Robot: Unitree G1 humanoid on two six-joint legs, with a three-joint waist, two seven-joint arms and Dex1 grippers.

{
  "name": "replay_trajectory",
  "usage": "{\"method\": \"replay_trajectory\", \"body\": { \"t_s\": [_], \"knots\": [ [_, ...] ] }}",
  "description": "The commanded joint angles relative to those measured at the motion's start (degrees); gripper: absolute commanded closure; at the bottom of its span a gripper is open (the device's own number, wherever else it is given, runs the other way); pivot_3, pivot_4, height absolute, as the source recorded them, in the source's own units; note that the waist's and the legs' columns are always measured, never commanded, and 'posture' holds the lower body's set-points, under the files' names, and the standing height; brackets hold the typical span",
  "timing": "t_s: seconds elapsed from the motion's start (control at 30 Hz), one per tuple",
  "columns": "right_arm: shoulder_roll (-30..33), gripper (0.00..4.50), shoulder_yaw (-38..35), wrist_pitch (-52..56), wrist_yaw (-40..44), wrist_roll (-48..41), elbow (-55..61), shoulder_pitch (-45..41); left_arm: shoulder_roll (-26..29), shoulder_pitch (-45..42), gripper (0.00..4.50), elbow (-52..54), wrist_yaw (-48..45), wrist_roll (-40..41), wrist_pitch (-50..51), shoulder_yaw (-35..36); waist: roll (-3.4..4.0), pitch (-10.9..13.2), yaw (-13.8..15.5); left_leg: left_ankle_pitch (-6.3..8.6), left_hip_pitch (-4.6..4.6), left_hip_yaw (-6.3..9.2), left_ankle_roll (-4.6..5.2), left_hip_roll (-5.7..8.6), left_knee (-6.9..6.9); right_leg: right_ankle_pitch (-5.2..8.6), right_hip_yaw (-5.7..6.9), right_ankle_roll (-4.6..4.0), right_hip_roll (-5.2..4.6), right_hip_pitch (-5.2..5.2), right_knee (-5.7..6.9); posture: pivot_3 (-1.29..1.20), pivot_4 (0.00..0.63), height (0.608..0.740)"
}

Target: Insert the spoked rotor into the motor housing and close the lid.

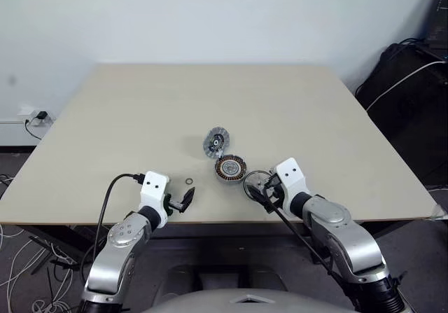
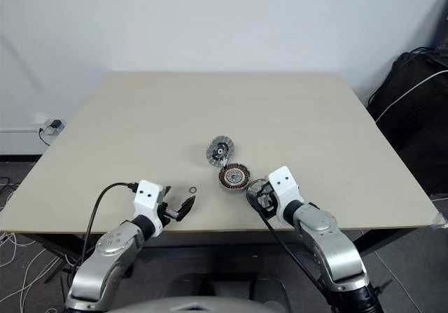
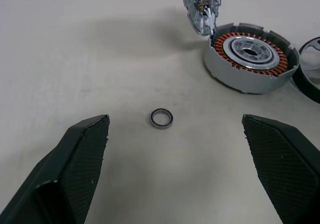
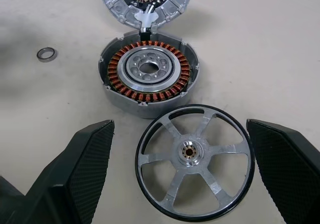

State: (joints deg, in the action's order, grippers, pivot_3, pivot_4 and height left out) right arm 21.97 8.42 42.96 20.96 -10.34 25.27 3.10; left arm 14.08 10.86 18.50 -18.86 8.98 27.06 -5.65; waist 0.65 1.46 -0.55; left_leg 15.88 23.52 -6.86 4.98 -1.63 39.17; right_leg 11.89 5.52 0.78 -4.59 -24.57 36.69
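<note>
Spoked rotor (image 4: pixel 194 162) lies flat beside the open motor housing (image 4: pixel 148 75); both grippers, right gripper (image 4: pixel 182 176) and left gripper (image 3: pixel 172 156), are spread empty, ready for pickup.

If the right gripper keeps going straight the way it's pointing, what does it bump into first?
Probably the spoked rotor, lying flat on the table between the open right gripper's fingers. The motor housing sits just beyond it.

No readable text, labels, brand marks, numbers or signs in any view. Motor housing (image 4: pixel 148 72): bare metal and copper windings, no markings legible. Lid (image 4: pixel 145 1): inner face too fine to make out print. Spoked rotor (image 4: pixel 195 161): plain, unmarked. Small ring (image 3: pixel 161 118): unmarked. Table (image 1: pixel 140 110): blank surface.
</note>
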Motion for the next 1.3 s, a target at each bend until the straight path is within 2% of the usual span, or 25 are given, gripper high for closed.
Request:
{"method": "replay_trajectory", "body": {
  "t_s": [0.03,0.47,0.87,0.97,1.27,1.3],
  "knots": [
    [-0.34,0.00,-0.73,-1.25,-0.19,0.09,0.67,-1.17,-0.81,-3.89,0.02,-2.64,0.05,-0.61,-1.40,-0.70,0.00,0.00,-0.01,0.00,0.00,0.00,0.00,0.00,0.01,0.00,0.01,0.00,0.00,0.00,0.01,0.00,0.000,0.740],
    [-1.26,0.00,-0.74,-1.42,-0.64,0.45,0.96,-0.57,-3.31,-16.44,0.02,-21.77,1.36,-5.45,-3.84,-2.82,-0.07,-0.03,0.00,-0.02,0.01,-0.02,0.02,0.03,0.08,-0.04,0.04,0.06,0.11,0.02,0.05,0.00,0.000,0.740],
    [-2.01,0.00,-1.42,-1.09,-1.60,0.21,1.75,0.55,-1.34,-14.94,0.02,-23.78,-0.78,-7.16,-0.38,-4.35,-0.05,-0.13,-0.01,-0.01,-0.02,0.00,0.03,0.03,0.09,-0.04,0.02,0.05,0.02,0.04,0.06,0.00,0.000,0.740],
    [-2.12,0.00,-1.38,-1.06,-1.64,0.16,1.60,0.45,-1.00,-14.43,0.58,-23.03,-0.47,-7.36,0.34,-4.28,0.00,-0.21,-0.09,-0.01,-0.02,0.01,0.02,0.03,0.09,-0.04,-0.01,0.05,0.01,0.04,0.06,0.00,0.000,0.740],
    [-2.26,0.00,-1.06,-1.10,-1.33,0.12,0.72,-0.02,-0.88,-13.49,3.54,-20.97,0.91,-8.92,0.87,-4.54,-0.02,-0.30,-0.06,-0.02,-0.05,0.05,0.01,0.03,0.09,-0.04,-0.02,0.05,0.00,0.06,0.08,0.00,0.000,0.740],
    [-2.28,0.00,-1.05,-1.11,-1.30,0.12,0.64,-0.09,-0.94,-13.39,3.74,-20.79,0.95,-8.96,0.90,-4.56,-0.02,-0.30,-0.06,-0.02,-0.05,0.06,0.01,0.02,0.09,-0.04,-0.02,0.05,0.00,0.06,0.09,0.00,0.000,0.740]
  ]
}}
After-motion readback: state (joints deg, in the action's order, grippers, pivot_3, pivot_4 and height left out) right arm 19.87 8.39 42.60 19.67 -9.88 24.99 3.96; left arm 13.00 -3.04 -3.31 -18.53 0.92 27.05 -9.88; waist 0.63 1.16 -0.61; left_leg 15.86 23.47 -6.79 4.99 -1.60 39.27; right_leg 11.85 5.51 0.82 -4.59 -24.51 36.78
